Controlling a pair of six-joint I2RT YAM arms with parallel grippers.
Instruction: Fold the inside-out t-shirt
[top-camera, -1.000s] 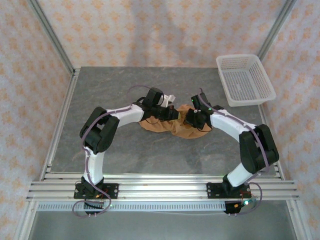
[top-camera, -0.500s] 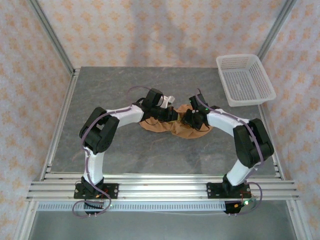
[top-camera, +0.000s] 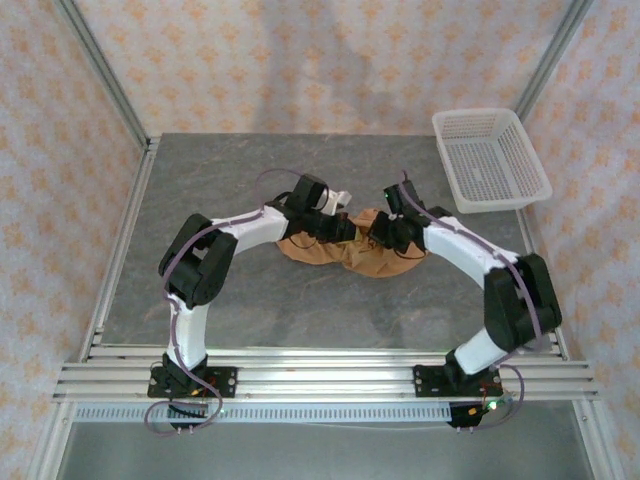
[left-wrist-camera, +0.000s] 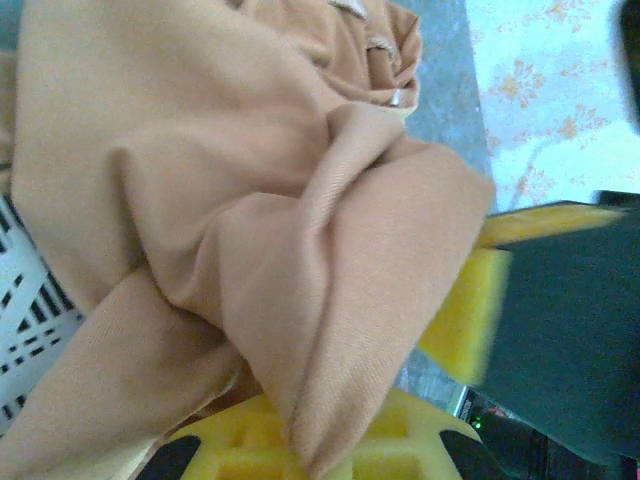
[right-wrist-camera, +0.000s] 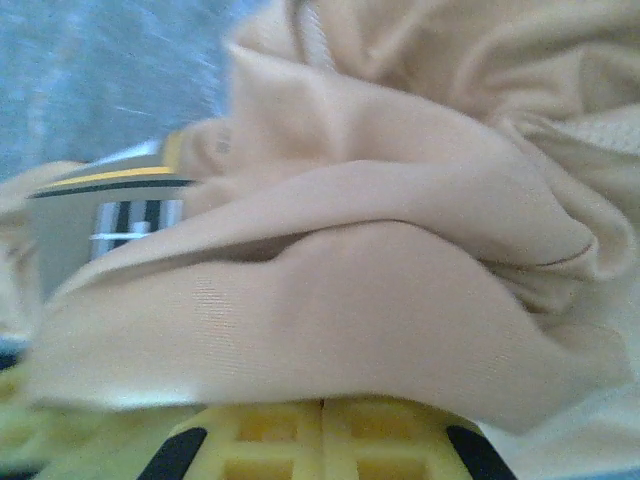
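1. Gripping the t-shirt (top-camera: 350, 258) from both sides, I have it as a crumpled orange-tan heap in the middle of the table (top-camera: 250, 310), bunched between my two wrists. The white mesh basket (top-camera: 490, 160) sits well apart at the far right corner.
2. My left gripper (top-camera: 343, 229) is clenched on a fold. From the left wrist, the cloth funnels down into my yellow fingers (left-wrist-camera: 400, 440).
3. My right gripper (right-wrist-camera: 322, 415) is closed tight, its pads meeting, with a thick roll of fabric lying over the tips. I judge that it pinches a fold, though the nip itself is hidden under the cloth.
4. By my reckoning no fold is made yet. This is the sorting-out step, getting the tangled garment opened up.
5. The next move calls for drawing my hands apart and upward so the cloth hangs free. Both grips must stay firm, and I watch for a hem or shoulder seam to regrasp. A thin layer could slip out.
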